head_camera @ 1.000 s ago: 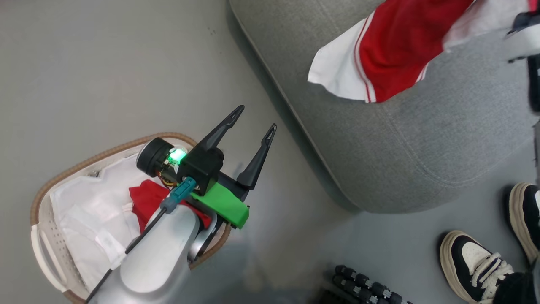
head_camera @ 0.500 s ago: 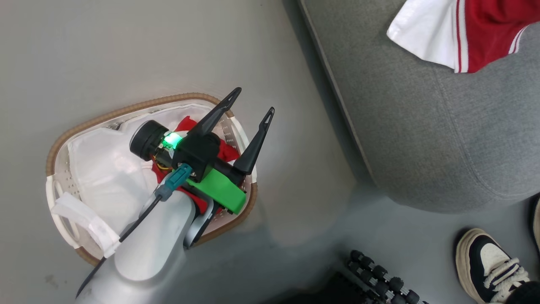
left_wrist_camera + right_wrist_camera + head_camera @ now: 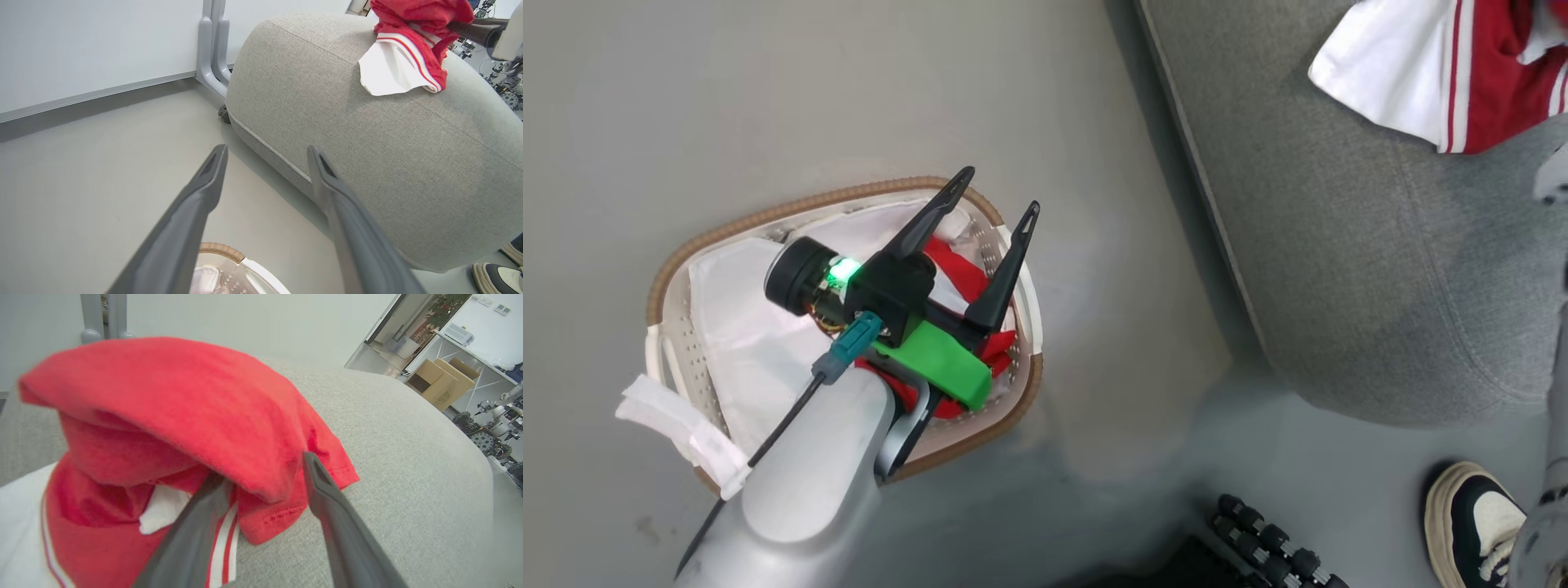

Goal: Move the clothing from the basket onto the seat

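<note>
Over on the left, the left pincer (image 3: 1001, 188) hangs above the basket (image 3: 1027, 384). Its two fingers are wide apart and hold nothing. A second ago its fingers poke out past the rim, over the floor. Now their tips still reach just past the rim, and further back, under the base of the fingers, is the red clothing (image 3: 960, 273) that lies in the basket next to the white sheet (image 3: 743, 318). I think it is getting ready to dip down and grab that piece.

To the right is the big grey seat (image 3: 1339, 269). A red and white top (image 3: 1494, 98) lies on it now; a second ago it looks held up in the air. The right pincer (image 3: 261, 467) is beside that top, fingers apart, with a red fold flopped over their tips. It looks let go. One piece is moved, and more is left.
</note>
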Available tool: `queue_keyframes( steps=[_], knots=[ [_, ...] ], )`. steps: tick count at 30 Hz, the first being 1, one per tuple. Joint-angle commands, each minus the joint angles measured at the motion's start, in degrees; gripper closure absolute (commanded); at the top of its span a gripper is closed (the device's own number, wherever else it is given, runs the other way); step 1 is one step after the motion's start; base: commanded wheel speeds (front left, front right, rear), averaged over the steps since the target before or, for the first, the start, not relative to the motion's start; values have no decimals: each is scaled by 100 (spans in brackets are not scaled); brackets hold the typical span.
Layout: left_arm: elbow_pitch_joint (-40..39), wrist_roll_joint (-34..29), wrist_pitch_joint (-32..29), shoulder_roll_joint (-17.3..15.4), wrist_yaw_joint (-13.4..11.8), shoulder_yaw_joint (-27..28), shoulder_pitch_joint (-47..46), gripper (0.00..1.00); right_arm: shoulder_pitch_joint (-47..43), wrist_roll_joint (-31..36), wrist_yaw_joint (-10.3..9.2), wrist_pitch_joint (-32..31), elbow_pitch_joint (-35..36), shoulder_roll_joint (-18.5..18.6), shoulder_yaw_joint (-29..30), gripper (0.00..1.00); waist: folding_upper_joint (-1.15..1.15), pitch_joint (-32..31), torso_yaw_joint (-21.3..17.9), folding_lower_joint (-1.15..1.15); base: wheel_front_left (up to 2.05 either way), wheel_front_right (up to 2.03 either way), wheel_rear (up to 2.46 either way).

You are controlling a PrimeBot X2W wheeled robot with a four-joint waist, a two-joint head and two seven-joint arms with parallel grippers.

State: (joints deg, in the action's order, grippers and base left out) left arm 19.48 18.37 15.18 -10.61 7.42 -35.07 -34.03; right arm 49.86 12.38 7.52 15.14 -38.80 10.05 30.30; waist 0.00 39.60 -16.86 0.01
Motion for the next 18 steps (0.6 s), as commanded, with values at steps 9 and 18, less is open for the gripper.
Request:
queue_keyframes(
  steps=[9,18],
  knots=[
    [5,-324,-4,153,-37,691,476,0,-1153,-588,-6,1,588,-375,-603,0,0,-812,153,-1,0,0,0],
    [-18,-724,-5,362,-316,1638,1069,0,-1955,-1196,-6,1,1103,-578,-1418,0,0,-1473,646,-1,0,0,0]
  ],
)
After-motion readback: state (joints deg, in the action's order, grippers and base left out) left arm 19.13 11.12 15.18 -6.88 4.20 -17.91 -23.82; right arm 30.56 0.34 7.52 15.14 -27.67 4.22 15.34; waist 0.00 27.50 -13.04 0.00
